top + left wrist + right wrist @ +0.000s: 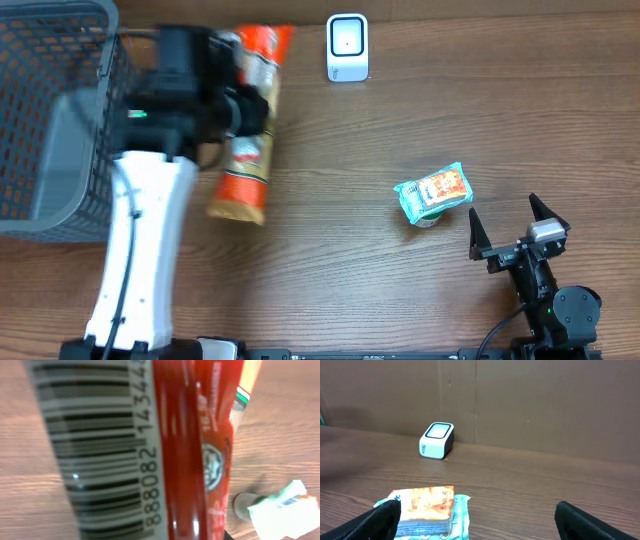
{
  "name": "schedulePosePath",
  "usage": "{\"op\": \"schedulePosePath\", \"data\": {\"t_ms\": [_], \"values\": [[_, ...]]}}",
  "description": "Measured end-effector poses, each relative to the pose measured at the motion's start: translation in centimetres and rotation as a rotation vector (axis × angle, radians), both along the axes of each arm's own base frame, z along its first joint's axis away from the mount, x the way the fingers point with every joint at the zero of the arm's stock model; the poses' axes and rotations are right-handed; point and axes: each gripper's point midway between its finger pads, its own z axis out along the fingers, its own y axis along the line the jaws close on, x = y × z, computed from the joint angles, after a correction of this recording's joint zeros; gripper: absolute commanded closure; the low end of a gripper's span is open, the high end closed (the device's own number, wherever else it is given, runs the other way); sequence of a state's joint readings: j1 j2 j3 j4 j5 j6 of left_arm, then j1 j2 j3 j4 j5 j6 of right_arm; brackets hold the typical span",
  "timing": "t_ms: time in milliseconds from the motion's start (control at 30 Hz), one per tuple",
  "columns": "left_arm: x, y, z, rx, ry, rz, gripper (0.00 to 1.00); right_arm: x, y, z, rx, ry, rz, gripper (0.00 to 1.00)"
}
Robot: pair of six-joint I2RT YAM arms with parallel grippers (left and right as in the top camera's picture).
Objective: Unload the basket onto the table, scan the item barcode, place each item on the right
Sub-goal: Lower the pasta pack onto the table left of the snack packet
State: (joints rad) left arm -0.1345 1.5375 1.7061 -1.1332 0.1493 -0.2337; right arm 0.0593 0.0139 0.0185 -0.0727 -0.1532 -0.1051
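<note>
The wooden surface (360, 140) carries all items but the snack bag. A grey wire basket (60, 40) stands at its left end. The left arm (140, 250) reaches in from the near edge, alongside the basket, and ends over the snack bag (245, 180).

The snack bag is the item to be scanned. It is a long red-and-orange packet just right of the basket. Its long axis runs from near side to far side, with the far end tipped slightly right. The left claw (243, 112) is closed narrow across its middle. The bag is lifted clear of the surface.

The right claw (502, 208) rests by the near-right corner, jaws spread wide with nothing between them. A small green packet (433, 194) lies just beyond it, apart from the fingertips.

The scanner (347, 47), a small white box, stands at the far edge. It is to the right of the bag's far end and well apart from the right claw. The left arm is the nearer one and holds the item, so the coming move is judged to be a short carry rightward and away.

The barcode (95, 450), black bars on a white panel beside the red print, fills the left wrist view. Its digits run along the bag's length. It faces the wrist camera, so the bag probably needs turning before the panel meets the scanner window.
</note>
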Motion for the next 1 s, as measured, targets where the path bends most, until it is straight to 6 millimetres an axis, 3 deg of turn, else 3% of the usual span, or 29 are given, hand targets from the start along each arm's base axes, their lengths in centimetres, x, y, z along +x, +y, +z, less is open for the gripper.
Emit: {"op": "schedulePosePath", "data": {"t_ms": [133,333,667,700,800,900,1000], "values": [[-0.1,-3.5,-6.0,0.013,0.059,0.004,0.96,0.0,0.0,0.0,0.0,-0.001,0.0,0.0],[-2.1,-7.6,-14.4,0.025,0.108,0.003,0.96,0.0,0.0,0.0,0.0,-0.001,0.0,0.0],[-3.9,-9.6,-23.3,0.021,0.231,0.116,0.96,0.0,0.0,0.0,0.0,-0.002,0.0,0.0],[-3.9,-9.8,-24.0,0.022,0.243,0.121,0.92,0.0,0.0,0.0,0.0,-0.002,0.0,0.0],[-3.9,-10.5,-25.5,0.016,0.267,0.117,0.62,0.0,0.0,0.0,0.0,-0.001,0.0,0.0],[-3.7,-11.0,-25.4,-0.011,0.264,0.114,0.34,0.0,0.0,0.0,0.0,-0.001,0.0,0.0],[-3.7,-11.2,-25.3,-0.019,0.268,0.107,0.18,0.0,0.0,0.0,0.0,-0.001,0.0,0.0]]}}
